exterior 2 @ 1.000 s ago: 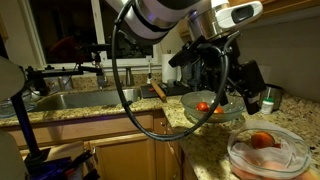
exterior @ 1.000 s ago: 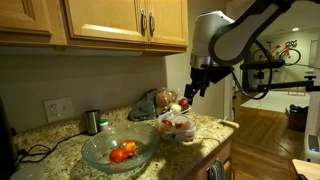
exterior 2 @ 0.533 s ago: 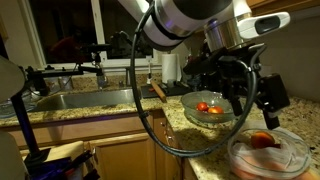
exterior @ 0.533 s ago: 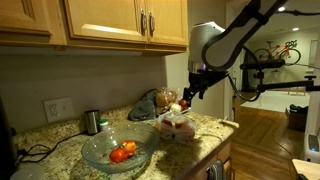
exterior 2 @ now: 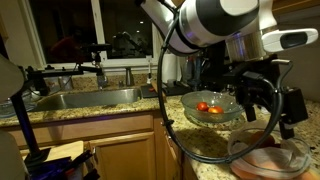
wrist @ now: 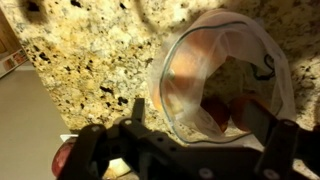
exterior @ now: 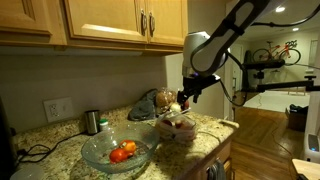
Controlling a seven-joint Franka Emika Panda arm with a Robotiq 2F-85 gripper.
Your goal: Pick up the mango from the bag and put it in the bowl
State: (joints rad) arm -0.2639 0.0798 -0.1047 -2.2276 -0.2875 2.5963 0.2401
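Jaws on end effector [exterior: 184, 100] spread wide, nothing pinched. In wrist view its dark fingers [wrist: 137, 120] straddle the open mouth of the bag [wrist: 225, 75] from above; can't tell if they touch the plastic. Speckled granite worktop [wrist: 90, 50] around it, edge just beside. In an exterior view the arm hides a small part of the bag [exterior 2: 272, 160]. Crumpled brownish sack [exterior: 148, 102] sits behind, bowl [exterior: 96, 150] near to the side with red-orange pieces [exterior: 122, 153] inside, steel cup [exterior: 92, 121] beyond by the wall, sink [exterior 2: 90, 97] well apart. Bag is small, crinkly, clear with whitish sheen, pink-orange tints; red fruit [wrist: 218, 112] shows through, directly under the end effector, between the fingers' line.
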